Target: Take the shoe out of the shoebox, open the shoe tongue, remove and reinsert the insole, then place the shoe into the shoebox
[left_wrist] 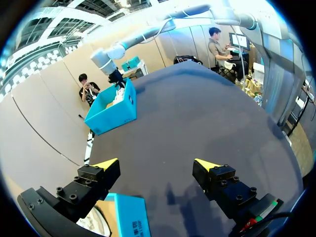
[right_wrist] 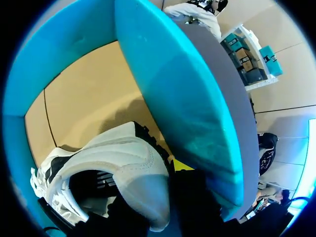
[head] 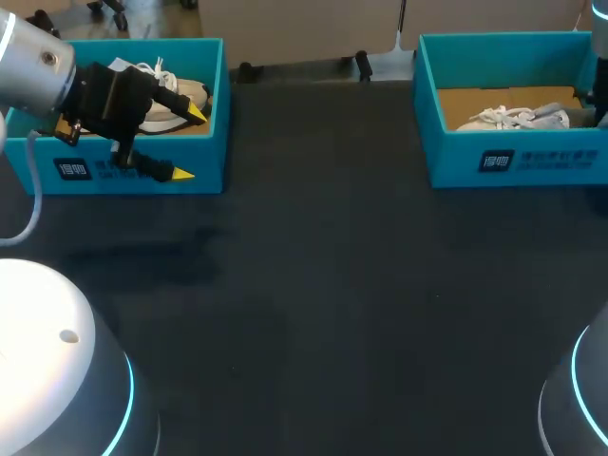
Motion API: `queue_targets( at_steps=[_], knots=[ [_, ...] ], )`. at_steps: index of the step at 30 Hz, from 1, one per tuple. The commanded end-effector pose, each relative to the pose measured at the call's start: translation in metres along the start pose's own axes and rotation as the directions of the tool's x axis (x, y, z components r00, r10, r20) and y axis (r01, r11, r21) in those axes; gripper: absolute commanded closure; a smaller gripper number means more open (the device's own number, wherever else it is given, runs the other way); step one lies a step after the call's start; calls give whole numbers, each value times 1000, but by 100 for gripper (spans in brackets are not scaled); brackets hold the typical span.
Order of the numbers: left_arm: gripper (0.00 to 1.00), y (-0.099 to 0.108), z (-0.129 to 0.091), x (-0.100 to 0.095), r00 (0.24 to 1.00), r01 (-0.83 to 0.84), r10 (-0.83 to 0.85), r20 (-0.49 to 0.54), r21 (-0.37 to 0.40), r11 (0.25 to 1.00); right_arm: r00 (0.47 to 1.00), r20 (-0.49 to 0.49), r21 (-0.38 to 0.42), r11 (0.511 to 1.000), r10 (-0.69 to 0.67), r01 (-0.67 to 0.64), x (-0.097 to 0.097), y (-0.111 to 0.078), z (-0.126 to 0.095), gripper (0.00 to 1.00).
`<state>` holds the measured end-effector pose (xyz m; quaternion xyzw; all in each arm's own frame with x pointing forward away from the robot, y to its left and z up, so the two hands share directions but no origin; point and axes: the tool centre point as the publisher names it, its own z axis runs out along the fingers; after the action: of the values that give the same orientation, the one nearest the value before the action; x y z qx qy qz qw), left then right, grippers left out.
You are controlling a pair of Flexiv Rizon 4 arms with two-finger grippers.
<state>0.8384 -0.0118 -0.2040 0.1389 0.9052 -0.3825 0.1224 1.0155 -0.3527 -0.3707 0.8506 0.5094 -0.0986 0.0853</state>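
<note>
The right arm (head: 599, 95) is showing only as a sliver at the head view's edge. The right end effector (right_wrist: 177, 170) is sitting down inside the right shoebox (head: 513, 157), mostly lost in shadow behind the heel of a white sneaker (right_wrist: 123, 158), and it is nearly closed on the shoe. That sneaker is lying on the box's brown cardboard floor, close to the teal wall beside the end effector, and its toe is running out of the wrist view.

The left end effector (head: 188, 142) is hanging over the front wall of the left shoebox (head: 142, 176) with its fingers spread wide and nothing between them. One yellow tip is over the inside of the box and the other is outside the wall. A second white sneaker (head: 176, 100) is lying in this box, partly covered by the arm. From the left wrist only a corner of the box and a scrap of white are showing under the end effector.

The dark matte bench (head: 313, 304) is stretching between the two boxes, which are standing well apart at its far corners.
</note>
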Motion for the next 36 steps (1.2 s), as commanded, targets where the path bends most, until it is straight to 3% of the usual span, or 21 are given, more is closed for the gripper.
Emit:
queue_targets(
  at_steps=[1,4,9,17,19,21,29,36],
  knots=[
    [0,0,0,0,1000,0,0,-3,-3,1000,1000,-2,17,1000,0,0,4,6,7,100],
    [0,0,0,0,1000,0,0,-3,-3,1000,1000,0,20,1000,2,-2,4,6,10,97],
    [0,0,0,0,1000,0,0,-3,-3,1000,1000,-1,22,1000,8,-8,4,5,10,57],
    [0,0,0,0,1000,0,0,-3,-3,1000,1000,-2,21,999,26,-26,0,2,5,56],
    [0,0,0,0,1000,0,0,-3,-3,1000,999,-5,15,999,33,-33,-3,0,-1,52],
    [0,0,0,0,1000,0,0,-3,-3,1000,999,-6,13,999,35,-35,-4,-2,-4,38],
    [0,0,0,0,1000,0,0,-3,-3,1000,999,-16,-1,999,45,-45,-4,-6,-21,38],
    [0,0,0,0,1000,0,0,-3,-3,1000,995,-71,-25,997,75,-77,-7,-6,-40,27]
  ],
)
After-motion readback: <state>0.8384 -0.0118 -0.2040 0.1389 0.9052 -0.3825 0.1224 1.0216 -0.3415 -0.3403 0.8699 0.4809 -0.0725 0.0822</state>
